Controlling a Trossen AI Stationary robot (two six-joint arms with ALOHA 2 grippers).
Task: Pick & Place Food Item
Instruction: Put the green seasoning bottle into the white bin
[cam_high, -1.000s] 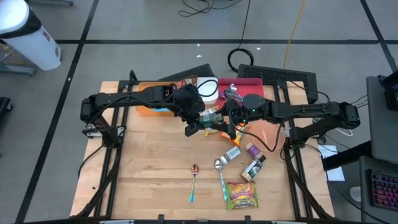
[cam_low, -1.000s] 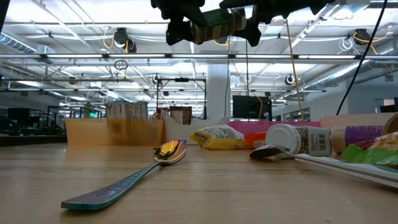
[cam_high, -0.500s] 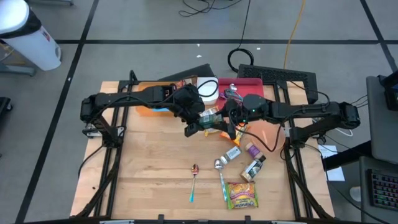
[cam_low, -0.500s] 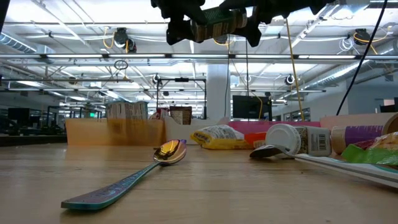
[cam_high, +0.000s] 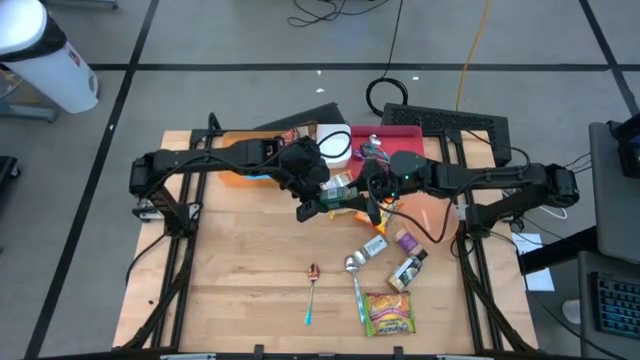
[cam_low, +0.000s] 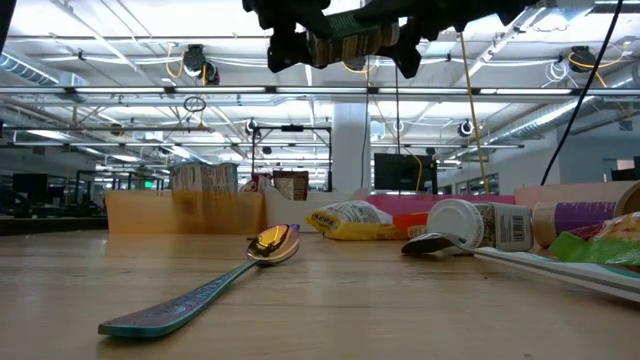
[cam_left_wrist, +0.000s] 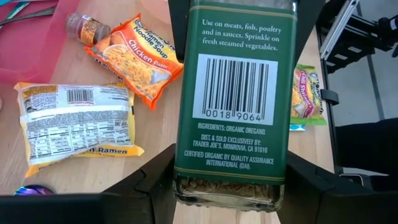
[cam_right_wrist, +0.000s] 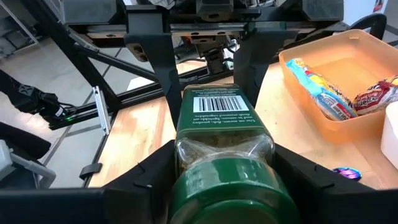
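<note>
A glass oregano jar (cam_high: 341, 192) with a green label and green cap hangs level in the air between both arms, above the table's middle. It shows at the top of the low view (cam_low: 352, 38). My left gripper (cam_high: 322, 197) is shut on its base end and my right gripper (cam_high: 362, 194) is shut on its cap end. They face each other along the jar. My left gripper pinches the jar's glass base end (cam_left_wrist: 227, 186) between its two fingers (cam_left_wrist: 157, 177), one on each side. It comes slanting down from the table's left, along the jar. The jar is lifted clear of the table. My right gripper pinches the jar at its neck, just behind the green cap (cam_right_wrist: 225, 149), one finger (cam_right_wrist: 155, 171) on each side. It comes level from the table's right, along the jar. The jar lies level and clear of the table.
Ramen packets (cam_left_wrist: 74, 121) (cam_left_wrist: 134, 56) lie on the table under the jar. An orange bin (cam_high: 240, 160), a white bowl (cam_high: 335, 146) and a red tray (cam_high: 390, 140) stand at the far edge. Two spoons (cam_high: 313, 290), small spice jars (cam_high: 407, 268) and a green packet (cam_high: 388, 312) lie toward the near right.
</note>
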